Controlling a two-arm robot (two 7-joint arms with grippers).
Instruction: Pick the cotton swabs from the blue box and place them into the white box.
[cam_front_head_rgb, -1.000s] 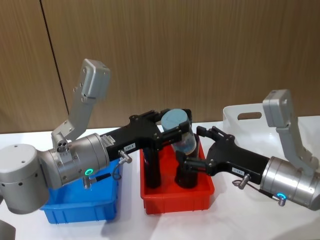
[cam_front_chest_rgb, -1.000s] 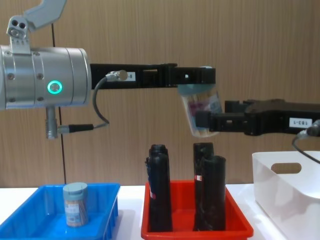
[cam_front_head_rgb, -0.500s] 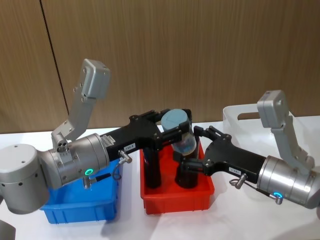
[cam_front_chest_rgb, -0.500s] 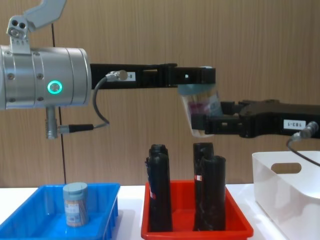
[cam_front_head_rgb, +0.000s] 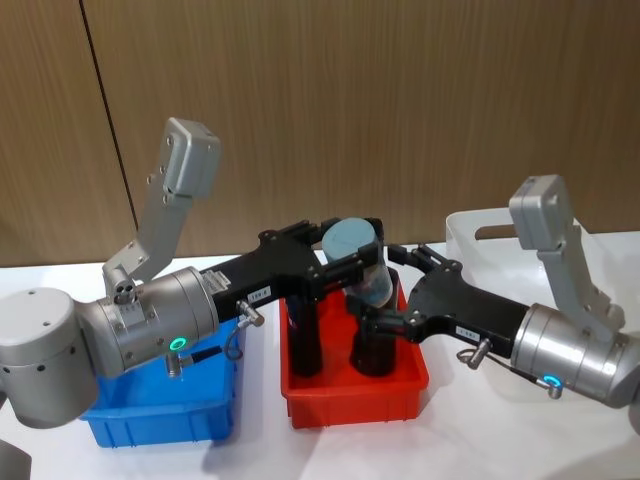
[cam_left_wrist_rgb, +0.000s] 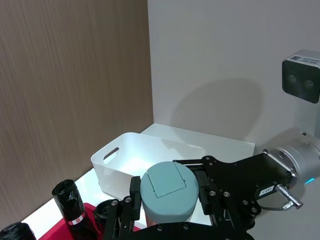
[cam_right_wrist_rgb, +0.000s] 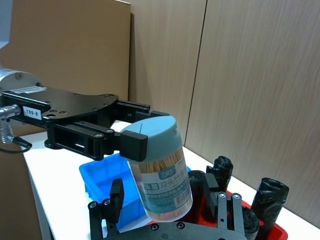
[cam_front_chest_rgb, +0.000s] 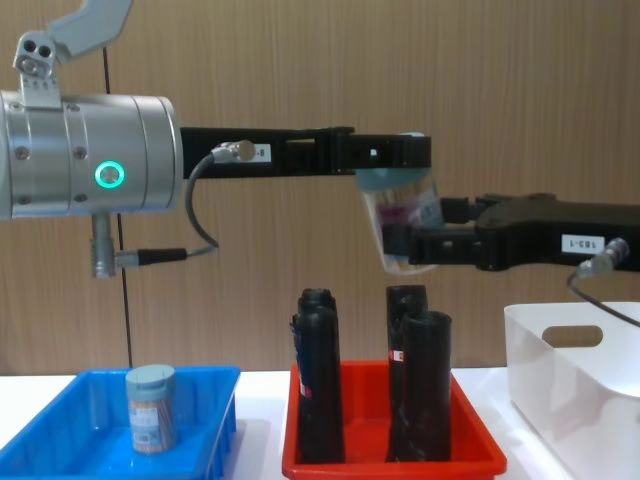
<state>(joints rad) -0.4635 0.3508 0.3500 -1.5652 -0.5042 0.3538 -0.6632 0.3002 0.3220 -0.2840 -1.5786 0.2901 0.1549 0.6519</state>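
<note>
Since 1 s ago: right gripper (cam_front_head_rgb: 385, 288) has advanced toward 9 o'clock. Its fingers, spread apart, now bracket the lower body of the swab jar (cam_front_head_rgb: 352, 242) w/o visible contact. The left gripper (cam_front_head_rgb: 348, 258) is unchanged, fingers clamped on the lid, jar tilted in mid-air above the red tray (cam_front_head_rgb: 350, 405). This is probably a handover pt. within reach of both arms, since the white box (cam_front_head_rgb: 470, 235) lies at 3 o'clock and the blue box (cam_front_head_rgb: 150, 420) at 9. A second swab jar (cam_front_chest_rgb: 150, 408) stands in the blue box.

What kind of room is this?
Probably a robot test room: plain white table, brown wood-panel wall, left gripper holding a clear blue-lidded swab jar above a red plastic tray, right gripper open around it.
</note>
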